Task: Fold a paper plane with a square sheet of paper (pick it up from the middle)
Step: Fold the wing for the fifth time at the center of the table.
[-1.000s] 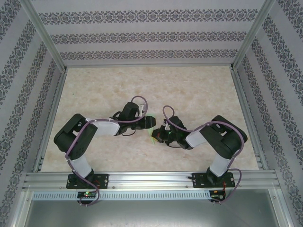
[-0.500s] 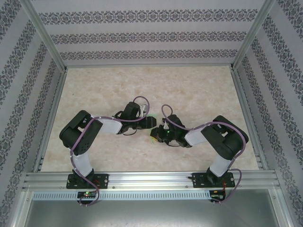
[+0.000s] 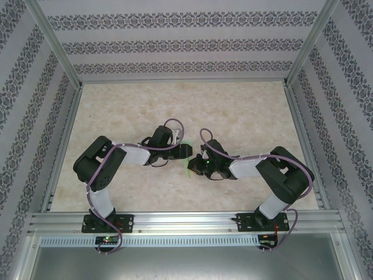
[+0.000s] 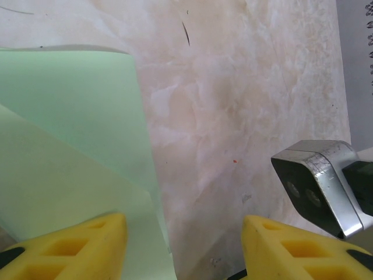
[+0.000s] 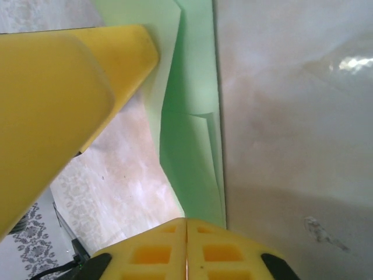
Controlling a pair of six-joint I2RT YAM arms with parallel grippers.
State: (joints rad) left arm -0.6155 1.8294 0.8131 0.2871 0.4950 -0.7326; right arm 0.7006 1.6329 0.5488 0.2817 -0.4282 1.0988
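The square sheet of paper [image 5: 192,146], pale green and partly folded, lies mid-table between both grippers [image 3: 189,170]. My right gripper [image 5: 186,224] is shut, and the paper runs on behind the tip of its right yellow finger. In the left wrist view the paper [image 4: 70,134] fills the left side, with a diagonal fold across it. My left gripper [image 4: 183,233] is open; its left finger [image 4: 81,245] rests over the paper and its right finger over bare table. That right finger [image 5: 70,87] looms in front of the paper in the right wrist view.
The marble-patterned table [image 3: 245,116] has free room behind and beside the arms. Aluminium rails [image 3: 303,146] and patterned walls frame it. The right wrist's metal camera housing [image 4: 317,186] sits close to my left gripper's right finger.
The right arm's elbow has swung out to the right while its gripper stayed at the paper. The left arm's elbow shifted right earlier and has held still since.
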